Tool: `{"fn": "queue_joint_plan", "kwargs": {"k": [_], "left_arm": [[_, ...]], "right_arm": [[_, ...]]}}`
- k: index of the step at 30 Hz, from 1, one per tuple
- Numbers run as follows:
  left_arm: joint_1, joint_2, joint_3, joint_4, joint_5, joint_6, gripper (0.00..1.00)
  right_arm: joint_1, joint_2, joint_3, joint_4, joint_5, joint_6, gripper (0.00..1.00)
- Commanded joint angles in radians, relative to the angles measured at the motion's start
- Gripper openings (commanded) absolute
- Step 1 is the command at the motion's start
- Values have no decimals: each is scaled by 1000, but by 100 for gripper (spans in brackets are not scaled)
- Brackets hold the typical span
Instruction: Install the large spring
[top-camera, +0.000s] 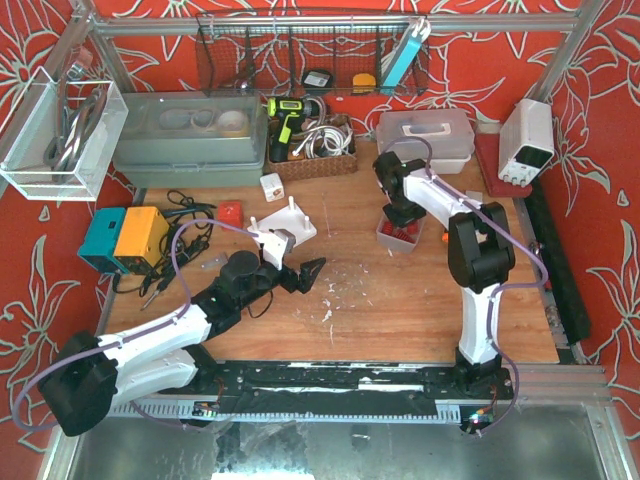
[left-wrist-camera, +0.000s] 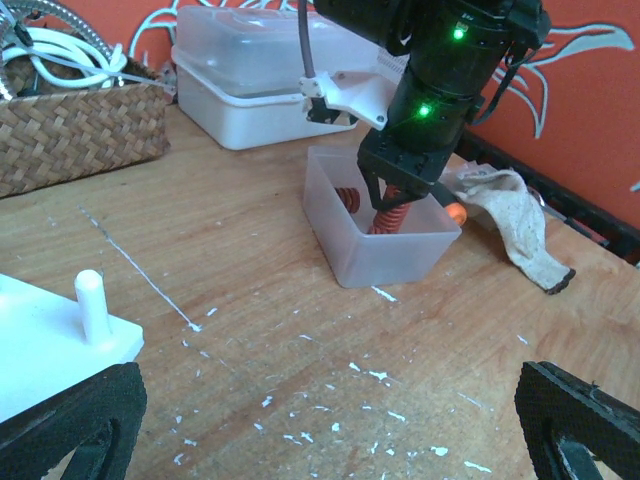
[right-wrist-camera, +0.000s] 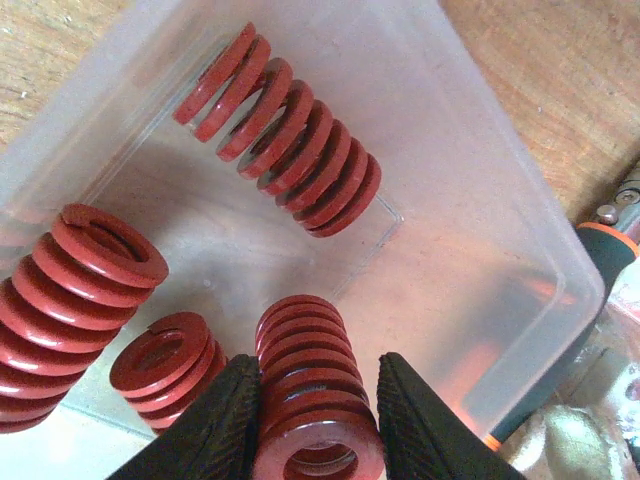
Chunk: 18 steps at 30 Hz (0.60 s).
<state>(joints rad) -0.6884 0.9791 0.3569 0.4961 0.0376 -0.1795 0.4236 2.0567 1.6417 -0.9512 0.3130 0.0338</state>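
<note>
A clear plastic bin (right-wrist-camera: 500, 260) holds several red springs. My right gripper (right-wrist-camera: 318, 420) reaches down into it, and its fingers are closed on the sides of one upright red spring (right-wrist-camera: 315, 390). A long spring (right-wrist-camera: 285, 130) lies at the bin's far side, a wide one (right-wrist-camera: 75, 290) sits at the left, and a short one (right-wrist-camera: 165, 360) stands beside the held one. The left wrist view shows that gripper (left-wrist-camera: 390, 195) in the bin (left-wrist-camera: 380, 245). A white peg plate (top-camera: 285, 225) lies at centre-left, with its pegs (left-wrist-camera: 90, 300) upright. My left gripper (top-camera: 300, 272) is open and empty just below the plate.
A white lidded box (left-wrist-camera: 250, 80) and a wicker basket (left-wrist-camera: 70, 130) stand behind the bin. A dirty cloth (left-wrist-camera: 510, 215) and an orange-handled tool (right-wrist-camera: 600, 250) lie to its right. A teal and orange box (top-camera: 125, 238) with cables sits at the left.
</note>
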Motion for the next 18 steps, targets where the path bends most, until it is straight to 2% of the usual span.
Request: {"fn": "queue_joint_plan", "kwargs": {"k": [1,9,18], "left_arm": [[-7,-11,-4,19,-20,7,100],[-7,-19,-17,30,-43,1,100],[-7,-58,-62,86,-100,-8,100]], "right_arm": [[-7,-54,4,-34,3,11,10],[-5,-108,6,-45,-3,36,7],[21,-254,-26,-97,-33,51,4]]}}
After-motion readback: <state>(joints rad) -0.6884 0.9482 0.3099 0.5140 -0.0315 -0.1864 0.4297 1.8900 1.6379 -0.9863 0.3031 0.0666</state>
